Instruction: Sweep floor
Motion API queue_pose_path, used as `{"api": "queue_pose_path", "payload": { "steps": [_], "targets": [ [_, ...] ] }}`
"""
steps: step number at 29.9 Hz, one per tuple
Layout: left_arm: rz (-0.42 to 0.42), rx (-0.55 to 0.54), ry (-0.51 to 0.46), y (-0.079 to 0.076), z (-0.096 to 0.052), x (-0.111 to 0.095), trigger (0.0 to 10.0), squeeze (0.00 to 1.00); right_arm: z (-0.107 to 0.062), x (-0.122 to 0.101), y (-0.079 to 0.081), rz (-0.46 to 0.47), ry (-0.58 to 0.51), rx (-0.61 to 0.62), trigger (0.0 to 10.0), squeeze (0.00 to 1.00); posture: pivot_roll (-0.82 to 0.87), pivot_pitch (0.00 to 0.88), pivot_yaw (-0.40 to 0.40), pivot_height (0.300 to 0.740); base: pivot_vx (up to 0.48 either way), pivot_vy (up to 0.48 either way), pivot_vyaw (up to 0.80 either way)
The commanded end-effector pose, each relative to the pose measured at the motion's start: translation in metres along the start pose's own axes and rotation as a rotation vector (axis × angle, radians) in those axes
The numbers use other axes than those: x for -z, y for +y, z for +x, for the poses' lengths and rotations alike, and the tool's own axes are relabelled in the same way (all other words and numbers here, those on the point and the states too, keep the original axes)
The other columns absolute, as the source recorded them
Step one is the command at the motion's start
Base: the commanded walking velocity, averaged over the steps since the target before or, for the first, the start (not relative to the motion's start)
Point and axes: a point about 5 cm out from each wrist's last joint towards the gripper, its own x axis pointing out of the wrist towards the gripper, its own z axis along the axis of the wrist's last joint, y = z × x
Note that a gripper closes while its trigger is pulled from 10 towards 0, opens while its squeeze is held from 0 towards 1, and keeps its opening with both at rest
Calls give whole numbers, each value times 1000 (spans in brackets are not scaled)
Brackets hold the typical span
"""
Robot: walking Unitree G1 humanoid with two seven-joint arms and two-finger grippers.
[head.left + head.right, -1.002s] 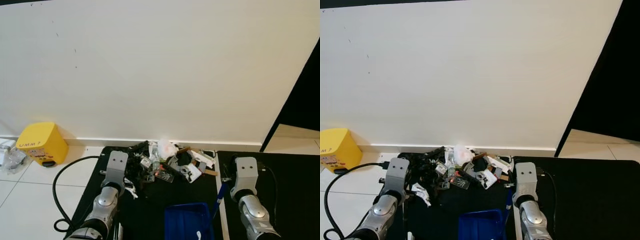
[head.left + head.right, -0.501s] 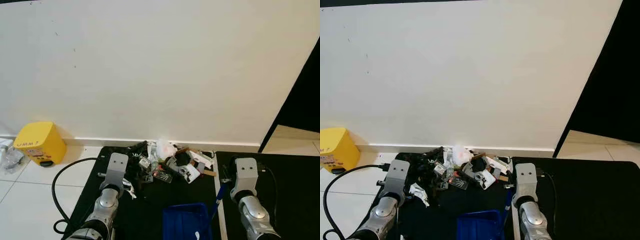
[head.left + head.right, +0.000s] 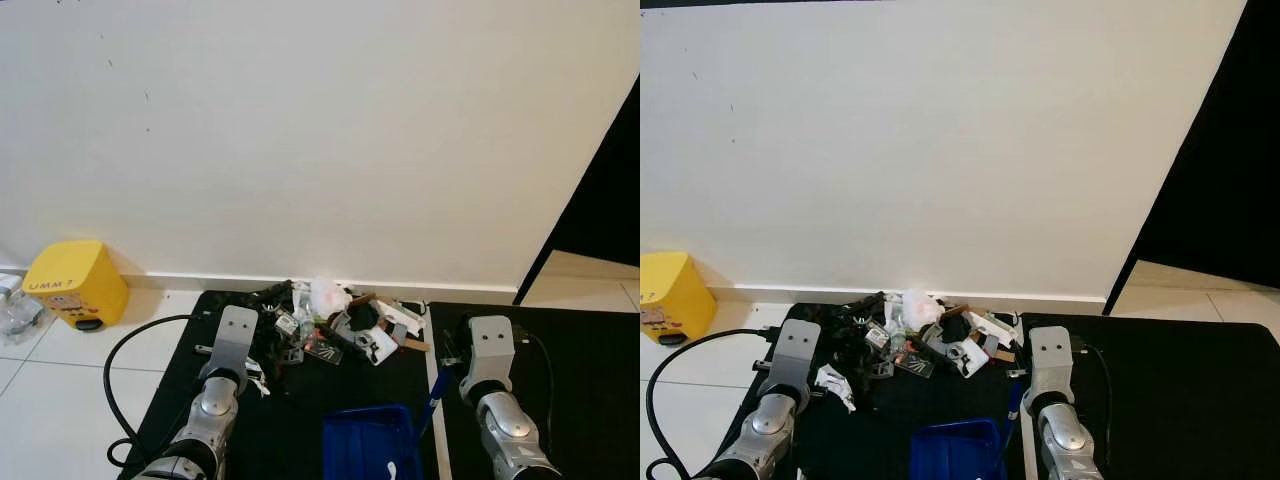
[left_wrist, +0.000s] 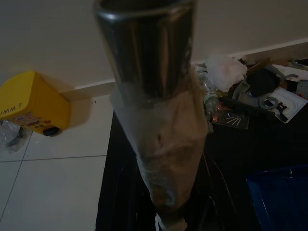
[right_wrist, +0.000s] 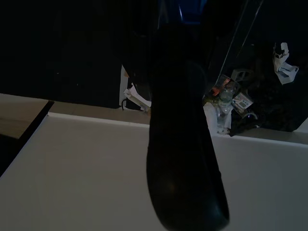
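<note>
One debris pile (image 3: 335, 320) lay on the black mat (image 3: 300, 400) against the wall, slightly further left in frame than before as the camera moved, blue dustpan (image 3: 372, 442) nearby; end effector states indiscernible

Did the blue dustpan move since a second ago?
No. The blue dustpan sits about as far from the trash pile as before, only the whole view shifted.

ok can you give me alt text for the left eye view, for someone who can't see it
A pile of mixed litter lies on a black floor mat against the foot of a white wall. A blue dustpan sits just in front of it, between the robot's two silver arms. A yellow box stands on white tiles to the left.
</note>
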Motion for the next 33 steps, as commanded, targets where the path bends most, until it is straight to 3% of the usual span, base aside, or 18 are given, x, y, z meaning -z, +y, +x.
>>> {"api": "queue_pose_path", "payload": {
  "steps": [1, 25, 33],
  "targets": [
    [80, -25, 59, 15, -3, 13, 10000, 0, -6, 12, 1, -5, 62, 5, 10000, 0, -40, 91, 54, 740, 0, 0, 0],
    [87, -63, 74, 27, 1, 10, 10000, 0, 1, 6, 15, -2, 48, -40, 10000, 0, -31, 67, 50, 740, 0, 0, 0],
    [98, -84, 69, 34, 3, 7, 10000, 0, 4, 3, 24, -14, 45, -82, 10000, 0, -20, 71, 11, 740, 0, 0, 0]
  ]
}}
